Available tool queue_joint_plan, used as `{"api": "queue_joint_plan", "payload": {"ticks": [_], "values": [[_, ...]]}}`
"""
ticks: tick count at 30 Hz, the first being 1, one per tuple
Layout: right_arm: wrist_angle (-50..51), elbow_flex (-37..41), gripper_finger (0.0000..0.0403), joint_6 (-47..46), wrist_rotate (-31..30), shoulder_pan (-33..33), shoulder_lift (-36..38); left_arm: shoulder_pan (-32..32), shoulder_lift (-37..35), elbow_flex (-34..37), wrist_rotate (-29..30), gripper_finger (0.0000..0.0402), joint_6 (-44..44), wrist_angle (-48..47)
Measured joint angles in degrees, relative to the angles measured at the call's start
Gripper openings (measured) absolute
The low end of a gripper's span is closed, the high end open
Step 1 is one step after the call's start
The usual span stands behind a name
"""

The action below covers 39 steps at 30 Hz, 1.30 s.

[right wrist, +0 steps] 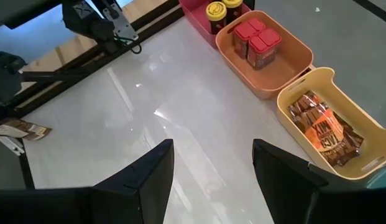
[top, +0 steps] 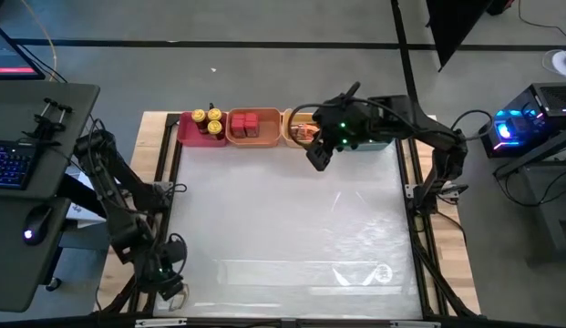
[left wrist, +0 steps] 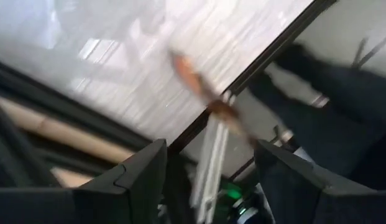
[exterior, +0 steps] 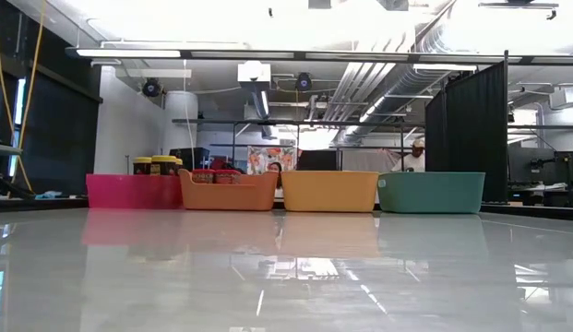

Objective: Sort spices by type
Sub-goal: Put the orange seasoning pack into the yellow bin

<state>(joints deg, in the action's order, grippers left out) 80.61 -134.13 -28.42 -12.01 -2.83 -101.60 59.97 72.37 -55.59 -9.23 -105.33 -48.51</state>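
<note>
Near left corner: left gripper (top: pixel 170 290) moving over the table's (top: pixel 283 246) near-left corner, fingers (left wrist: pixel 140 171) spread, nothing pinched.
At the near left corner: flat brown packet (right wrist: pixel 22 129) partly over the sheet, at the left gripper's fingers; blurred orange-brown streak in the left wrist view probably the same packet, not certain.
Table middle: bare glossy sheet, no spices on it in any view.
Far middle: right gripper (top: pixel 319 157) hanging just on the near side of the yellow bin (top: pixel 294 118), fingers (right wrist: pixel 149 174) spread, empty.
Far row, left to right: pink bin (exterior: pixel 134 191) with yellow-lidded jars (top: pixel 206 117); orange bin (exterior: pixel 229 191) with red boxes (top: pixel 247 124); yellow bin with foil packets (right wrist: pixel 323 127); green bin (exterior: pixel 431 192), contents hidden under the right arm.
Grey-brown-lidded jars: not visible anywhere.
Progress, as a judgement: sorting looks nearly done, three kinds already binned.
Relation for the next move: only stray item the packet, at the table's near-left corner, just below the left gripper's fingers, well apart from the right gripper at the far side.
Packet's long axis: running roughly left to right in the right wrist view.
Nearer arm: left, clearly; target yellow bin far across the table, nearer the right arm.
Risk: packet flat and thin, awkward to pinch at the table's corner.
</note>
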Motion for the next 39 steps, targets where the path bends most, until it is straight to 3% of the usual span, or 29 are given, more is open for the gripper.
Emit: {"api": "queue_joint_plan", "payload": {"ticks": [4, 10, 20, 32, 36, 39], "values": [[0.89, 0.00, 0.0212, 1.41, 0.00, 0.00, -0.02, -0.40, 0.11, 0.00, 3.05, 0.0229, -3.70, 2.85], [3.53, 0.00, 0.0212, 3.95, -0.02, -0.02, -0.02, -0.18, 2.68, 0.00, 0.78, 0.0215, -8.44, 4.63], [5.63, 0.00, 0.0212, 7.95, 0.04, -0.02, -0.02, -0.31, 10.39, 0.00, 0.72, 0.0194, -10.82, 11.68], [5.70, 0.00, 0.0212, 9.43, 0.11, -0.02, -0.02, -0.51, 17.00, 0.00, 1.56, 0.0187, -11.61, 11.98], [5.72, 0.00, 0.0212, 9.41, 0.13, -0.02, -0.02, -0.55, 17.12, 0.00, 1.74, 0.0135, -9.40, 11.74], [5.80, 0.00, 0.0212, 9.44, 0.15, -0.02, -0.02, -0.55, 16.58, 0.00, 2.48, 0.0052, -4.57, 11.88]]}}
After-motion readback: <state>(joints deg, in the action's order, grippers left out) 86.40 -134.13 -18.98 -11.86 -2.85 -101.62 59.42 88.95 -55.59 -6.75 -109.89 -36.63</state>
